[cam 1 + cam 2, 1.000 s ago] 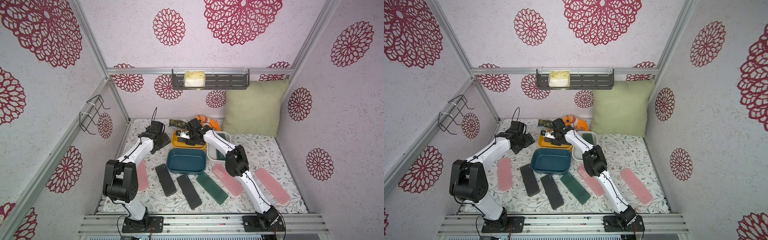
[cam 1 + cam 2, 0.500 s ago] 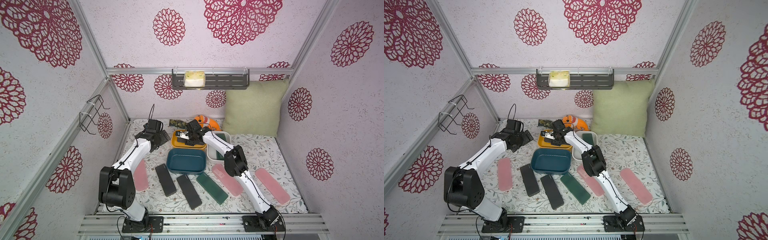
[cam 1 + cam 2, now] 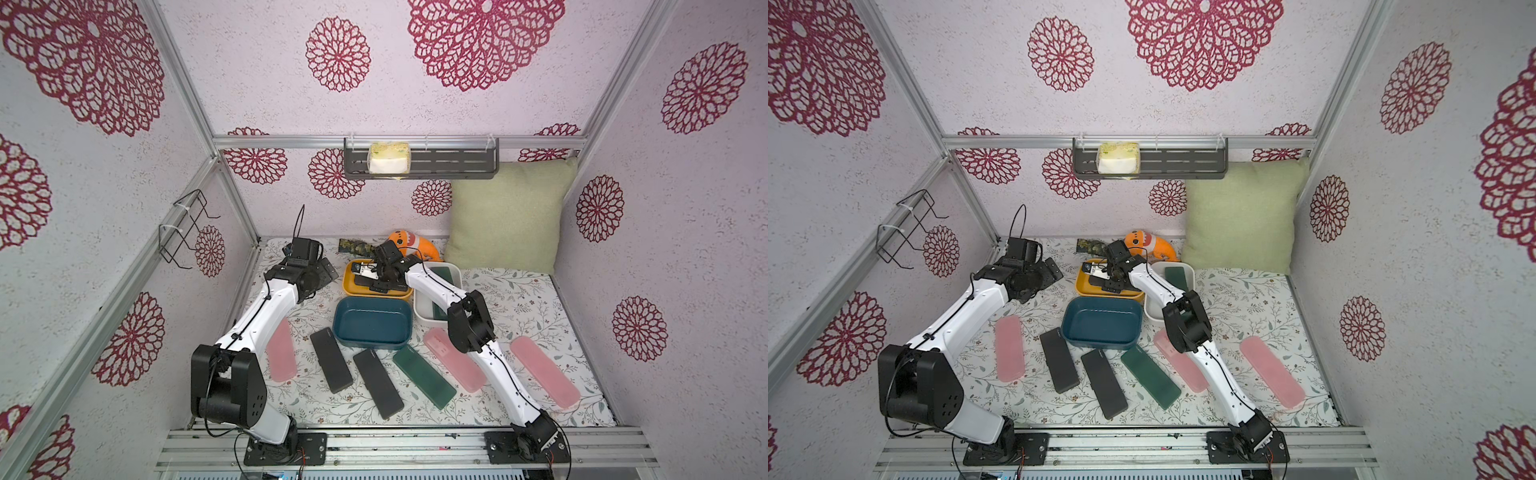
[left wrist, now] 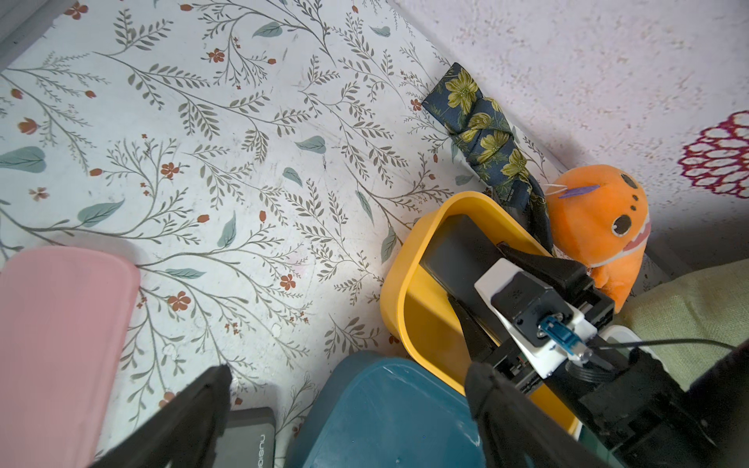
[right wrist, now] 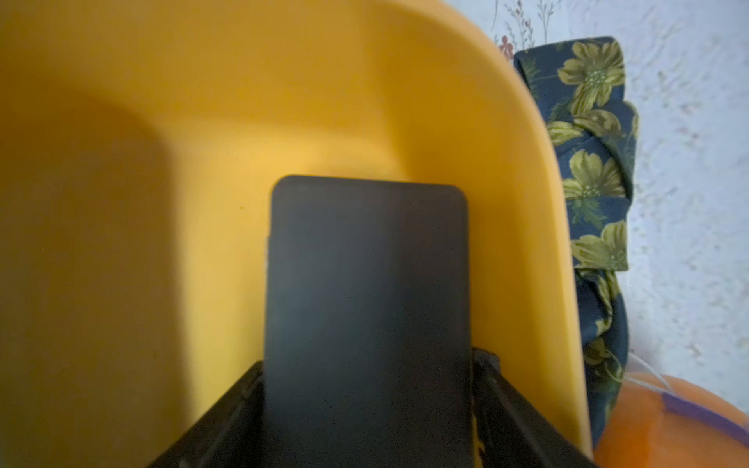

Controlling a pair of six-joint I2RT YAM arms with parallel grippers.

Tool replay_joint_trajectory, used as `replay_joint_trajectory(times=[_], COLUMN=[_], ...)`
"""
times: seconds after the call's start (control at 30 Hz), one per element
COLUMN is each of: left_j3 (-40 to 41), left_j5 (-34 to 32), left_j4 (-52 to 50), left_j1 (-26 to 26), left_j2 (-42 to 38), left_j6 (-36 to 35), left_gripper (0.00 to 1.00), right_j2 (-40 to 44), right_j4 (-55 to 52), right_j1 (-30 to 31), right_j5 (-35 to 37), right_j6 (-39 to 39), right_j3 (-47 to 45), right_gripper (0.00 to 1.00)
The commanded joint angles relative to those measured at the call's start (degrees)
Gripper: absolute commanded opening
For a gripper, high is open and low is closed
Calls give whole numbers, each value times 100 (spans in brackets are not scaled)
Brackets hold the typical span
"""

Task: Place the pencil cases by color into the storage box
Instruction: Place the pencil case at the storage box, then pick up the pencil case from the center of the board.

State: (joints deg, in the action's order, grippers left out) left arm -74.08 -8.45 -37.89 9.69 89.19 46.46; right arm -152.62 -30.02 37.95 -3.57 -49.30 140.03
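Right gripper (image 5: 369,360) sits low inside the yellow tub (image 5: 162,162). Its fingers (image 5: 243,389) lie along both long edges of a black pencil case (image 5: 367,263). The wrist view is blurred, so I cannot tell whether they clamp the case or stand just clear of it. The case runs straight ahead from between the fingers, and its rounded end stops short of the tub's far wall. Past the tub wall on one side of this gripper are a folded floral cloth (image 5: 591,162) and an orange plush (image 5: 668,429). Just beside the gripper's arm, the white tub (image 3: 419,311) holds a dark green pencil case (image 3: 442,274). Left gripper (image 4: 348,368) hovers beside the yellow tub with jaws spread wide, gripping nothing. The floral mat (image 4: 243,202) lies ahead of it, a pink pencil case (image 4: 60,344) lies outside one finger, and the teal tub (image 4: 385,417) is by the other. The end of a loose black case (image 4: 251,437) shows between the fingers near their base. Behind both grippers, toward the arm bases, on the mat: a further black case (image 3: 378,384), a loose dark green case (image 3: 424,377), a second pink case (image 3: 449,357) partly under the right arm, and a third pink case (image 3: 544,370).
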Motion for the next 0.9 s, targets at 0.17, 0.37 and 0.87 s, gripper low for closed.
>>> replay_joint_trajectory(times=[0.17, 0.37, 0.87], left_j3=[-53, -132, -160], left_j5=[-96, 20, -137], left_j4=[-109, -329, -1537], left_j1=[-29, -21, 11], left_j2=[-193, -241, -417], left_j6=[-85, -62, 48], left_gripper=[97, 97, 97], right_j2=[-60, 190, 1146], right_j4=[22, 23, 263], right_j1=[-95, -67, 12], right_j5=[69, 24, 49], right_j6=[146, 238, 494], right_j3=[87, 79, -426], right_gripper=[87, 88, 91])
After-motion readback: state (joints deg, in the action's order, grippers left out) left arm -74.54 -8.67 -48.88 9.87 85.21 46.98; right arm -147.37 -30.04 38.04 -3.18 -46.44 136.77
